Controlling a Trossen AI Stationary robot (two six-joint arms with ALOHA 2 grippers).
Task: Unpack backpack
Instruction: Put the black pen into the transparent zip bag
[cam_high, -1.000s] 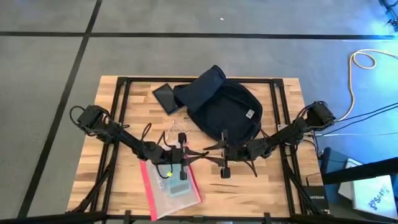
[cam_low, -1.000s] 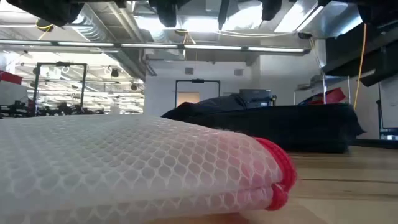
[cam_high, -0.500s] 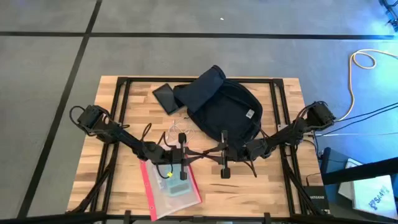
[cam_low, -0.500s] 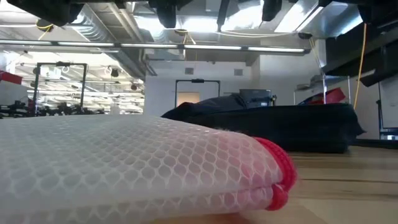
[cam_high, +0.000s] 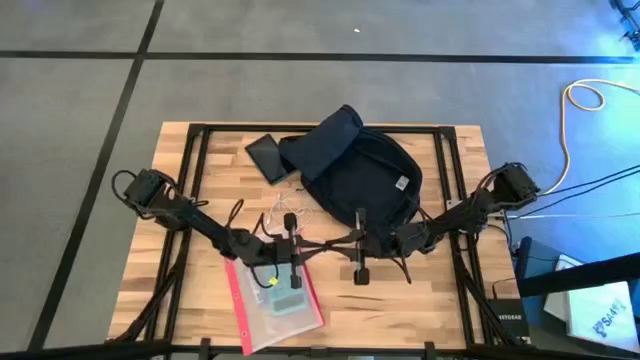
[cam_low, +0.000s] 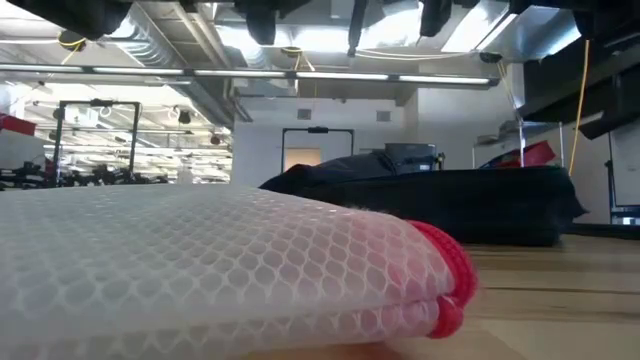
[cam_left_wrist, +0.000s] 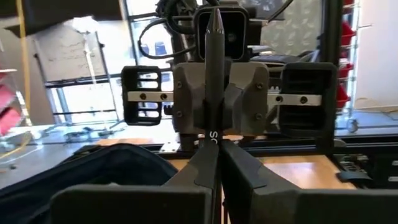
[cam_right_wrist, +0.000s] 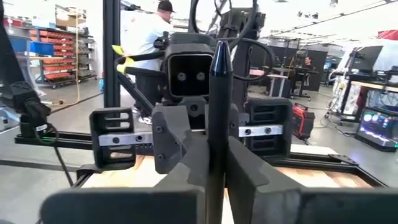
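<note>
The dark navy backpack (cam_high: 362, 172) lies flat on the far middle of the table and shows in the low view as a dark mound (cam_low: 440, 200). My left gripper (cam_high: 316, 245) and my right gripper (cam_high: 342, 241) meet nose to nose above the table's middle, just in front of the backpack. Both are shut on one thin dark pen (cam_high: 330, 243). The clear red-edged pouch (cam_high: 276, 298) lies flat on the table under and in front of the left gripper. My left gripper pinches the upright pen between its two fingers (cam_left_wrist: 213, 146), coming level from the table's left, fingers square to the pen. The pen is clear of the table. My right gripper pinches the same pen (cam_right_wrist: 216, 134) between its two fingers, level from the table's right, also square to the pen.
A dark flat case (cam_high: 267, 155) lies at the backpack's far left corner. A thin white cord (cam_high: 284, 212) is heaped between the backpack and the left arm. The pouch (cam_low: 220, 270) fills the low view's front. People stand in the room beyond (cam_right_wrist: 149, 37).
Both grippers, with the pen between them, have stayed above the table's middle. The backpack and the pouch have stayed where they were.
</note>
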